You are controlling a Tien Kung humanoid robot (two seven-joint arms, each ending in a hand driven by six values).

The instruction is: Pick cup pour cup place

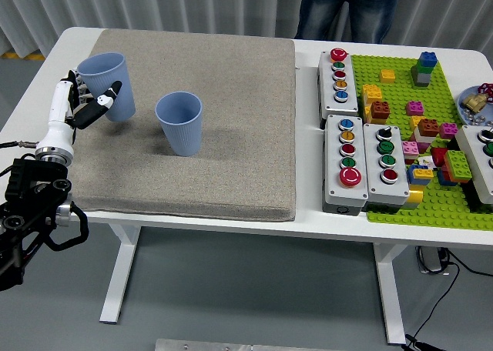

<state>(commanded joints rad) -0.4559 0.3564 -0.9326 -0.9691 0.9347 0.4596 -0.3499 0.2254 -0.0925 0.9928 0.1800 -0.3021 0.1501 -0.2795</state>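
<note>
Two blue cups stand upright on the grey mat (231,158). One cup (180,124) is near the mat's middle left, free of any hand. The other cup (108,84) is at the mat's left side, its base down on or just above the mat, and my left hand (86,103) is shut on it, thumb in front and the other fingers behind. The white forearm runs down to the black arm at the lower left. My right hand does not show.
Grey button boxes (362,160) with coloured buttons lie right of the mat. Further right is a green baseplate (408,205) with several loose bricks and a small bowl (477,105). A person (347,8) stands at the table's far side.
</note>
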